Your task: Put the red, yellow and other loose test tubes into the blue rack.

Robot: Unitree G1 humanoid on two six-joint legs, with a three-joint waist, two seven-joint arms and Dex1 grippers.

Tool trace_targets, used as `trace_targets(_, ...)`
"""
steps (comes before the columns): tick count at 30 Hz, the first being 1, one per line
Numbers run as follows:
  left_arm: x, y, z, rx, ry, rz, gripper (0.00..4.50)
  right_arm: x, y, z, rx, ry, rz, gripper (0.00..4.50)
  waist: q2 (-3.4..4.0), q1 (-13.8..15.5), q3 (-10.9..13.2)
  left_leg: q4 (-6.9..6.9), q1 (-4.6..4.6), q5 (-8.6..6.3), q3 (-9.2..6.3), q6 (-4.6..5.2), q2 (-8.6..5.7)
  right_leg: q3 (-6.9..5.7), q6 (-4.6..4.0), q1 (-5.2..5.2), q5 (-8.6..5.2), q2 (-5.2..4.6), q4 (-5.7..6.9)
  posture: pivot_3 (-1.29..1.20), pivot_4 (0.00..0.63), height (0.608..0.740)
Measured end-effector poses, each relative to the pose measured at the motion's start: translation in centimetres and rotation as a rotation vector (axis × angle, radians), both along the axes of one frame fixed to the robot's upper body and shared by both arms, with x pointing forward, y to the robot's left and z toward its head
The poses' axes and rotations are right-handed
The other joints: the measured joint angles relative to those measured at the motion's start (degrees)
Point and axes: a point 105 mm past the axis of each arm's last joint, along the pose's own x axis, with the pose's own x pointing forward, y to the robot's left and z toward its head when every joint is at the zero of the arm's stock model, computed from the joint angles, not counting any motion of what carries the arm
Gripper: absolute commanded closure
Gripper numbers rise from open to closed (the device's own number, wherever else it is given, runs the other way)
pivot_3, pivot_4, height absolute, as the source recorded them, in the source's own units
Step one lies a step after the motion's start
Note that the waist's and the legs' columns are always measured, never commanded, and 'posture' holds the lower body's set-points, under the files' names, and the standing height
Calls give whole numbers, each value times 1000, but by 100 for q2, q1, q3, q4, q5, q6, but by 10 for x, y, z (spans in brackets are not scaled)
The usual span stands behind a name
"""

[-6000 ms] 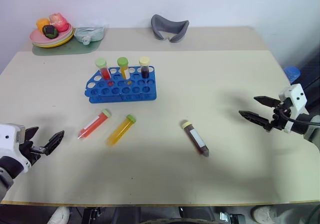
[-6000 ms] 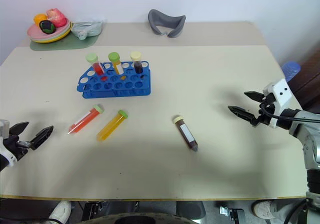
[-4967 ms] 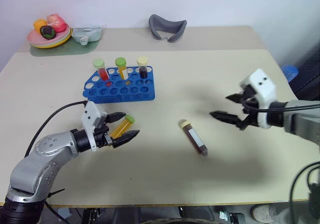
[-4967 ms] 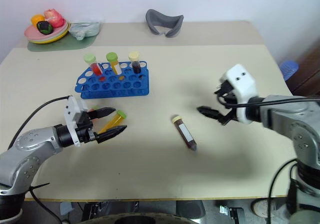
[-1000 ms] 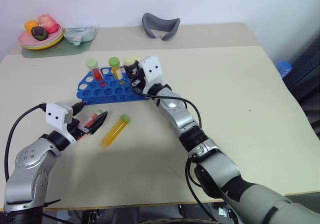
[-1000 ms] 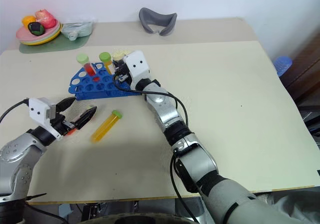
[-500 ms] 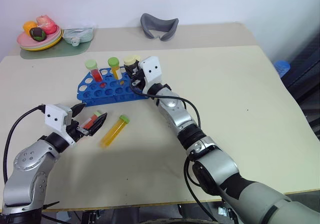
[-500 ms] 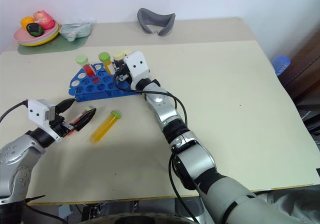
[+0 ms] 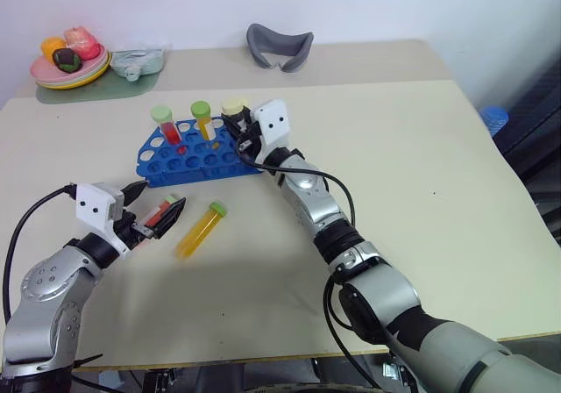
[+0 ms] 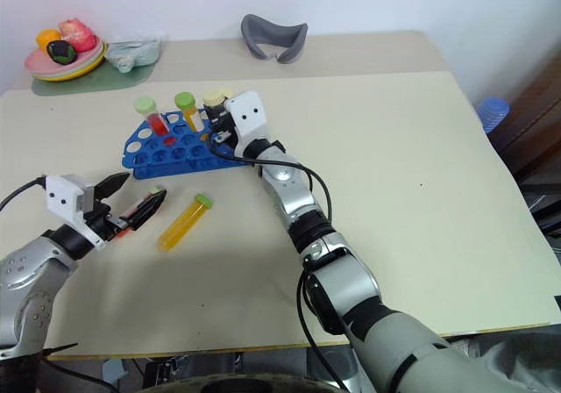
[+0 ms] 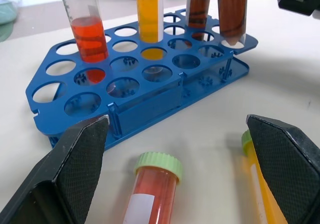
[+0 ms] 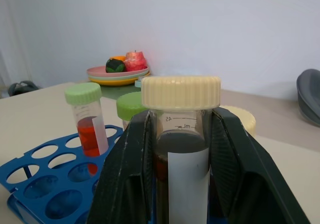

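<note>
Worktop (image 9: 421, 235): beige, wide, mostly bare on my right side.

Blue rack (image 9: 197, 154) sits left of centre on the worktop. Back row holds three upright tubes: red with light-green cap (image 9: 163, 122), yellow-orange with green cap (image 9: 202, 117), dark with cream cap (image 11: 199, 6).

My right pincer (image 12: 180, 149) is clamped on the dark-brown tube (image 12: 181, 134), cream cap up, held upright at the rack's right end. In the left wrist view its tip (image 11: 232, 14) is at a corner hole; can't tell whether it is seated. Readable on this tube: "45" and "mL" graduation marks under the cap, plus a blank white label.

My left pincer (image 9: 151, 219) is spread wide, level, in front of the rack. The red tube (image 11: 150, 194) lies on the worktop between its fingers (image 11: 75, 159), not gripped; white label, no text legible, lower end cut off in the wrist view.

Yellow-orange tube (image 9: 200, 229) lies just right of the red one, green cap toward the rack.

Back left corner: plate of toy fruit (image 9: 70, 55) on a green mat, a pale green item (image 9: 138, 60) beside it that I can't make out. Grey curved object (image 9: 279, 46) at the back centre.
</note>
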Motion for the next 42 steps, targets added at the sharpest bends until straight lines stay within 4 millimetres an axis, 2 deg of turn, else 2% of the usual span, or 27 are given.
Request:
trace_targets(8, 0, 0, 0, 0, -2, -2, 0, 4, -1, -1, 28, 25, -5, 3292, 0, 0, 0, -6, 40, -1, 0, 1, 0, 1, -1, 37, -1, 0, -4, 0, 150, 740)
trace_targets(27, -1, -1, 0, -2, -6, -3, 0, 2, -1, -2, 28, 17, 18, 3292, 1, 0, 1, -7, 40, -1, 0, 1, 0, 1, -1, 37, -1, 0, -4, 0, 150, 740)
trace_targets(34, -1, -1, 0, -2, -7, -10, 0, 9, -9, -16, 26, 37, -72, 3292, 1, -1, 1, -7, 40, -1, 1, 1, 0, 1, -2, 39, -1, 0, -7, 0, 150, 740)
trace_targets(42, -1, -1, 0, -2, -7, -10, 0, 5, -5, -15, 14, 14, -21, 3292, 2, -7, 1, -8, 41, -1, 1, 1, 0, 1, -2, 38, -1, 0, -7, 0, 150, 740)
